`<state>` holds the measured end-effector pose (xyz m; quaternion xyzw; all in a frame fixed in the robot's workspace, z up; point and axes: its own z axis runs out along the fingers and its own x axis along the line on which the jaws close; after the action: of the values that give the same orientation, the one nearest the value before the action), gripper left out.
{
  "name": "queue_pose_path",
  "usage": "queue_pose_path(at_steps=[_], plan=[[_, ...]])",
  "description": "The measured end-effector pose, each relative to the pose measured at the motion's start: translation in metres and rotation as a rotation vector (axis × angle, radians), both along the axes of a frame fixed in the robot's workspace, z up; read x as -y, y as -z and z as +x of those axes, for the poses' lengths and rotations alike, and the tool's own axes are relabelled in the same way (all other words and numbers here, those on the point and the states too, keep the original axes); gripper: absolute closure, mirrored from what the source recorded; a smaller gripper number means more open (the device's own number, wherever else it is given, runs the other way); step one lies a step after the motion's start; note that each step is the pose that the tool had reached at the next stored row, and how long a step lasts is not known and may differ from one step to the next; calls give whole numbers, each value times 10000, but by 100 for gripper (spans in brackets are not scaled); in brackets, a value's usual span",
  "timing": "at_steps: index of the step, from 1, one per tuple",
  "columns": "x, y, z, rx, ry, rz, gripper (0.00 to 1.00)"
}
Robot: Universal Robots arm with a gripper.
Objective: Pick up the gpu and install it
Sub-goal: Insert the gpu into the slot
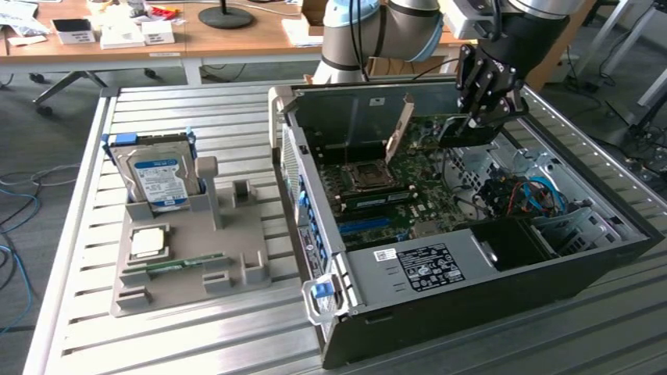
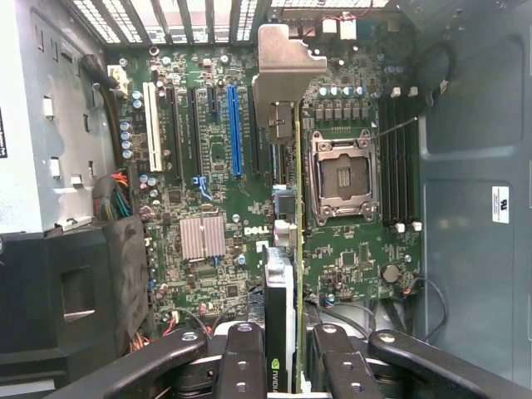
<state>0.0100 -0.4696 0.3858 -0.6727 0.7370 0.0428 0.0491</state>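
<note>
Fingers (image 2: 241, 366) tight around the gpu (image 2: 297, 208) inside the open case (image 1: 583, 262) on a slatted table (image 1: 208, 344); desks (image 1: 240, 41) beyond.

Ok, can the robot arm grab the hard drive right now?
Probably not: its fingers are down in the computer case, gripping the gpu, while the hard drive stands outside in its grey holder.
</note>
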Motion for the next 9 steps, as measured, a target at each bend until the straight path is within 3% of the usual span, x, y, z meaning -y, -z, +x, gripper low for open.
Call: queue_pose_path(at_steps=[9], plan=[[0,28,-18,0,-3,0,73]])
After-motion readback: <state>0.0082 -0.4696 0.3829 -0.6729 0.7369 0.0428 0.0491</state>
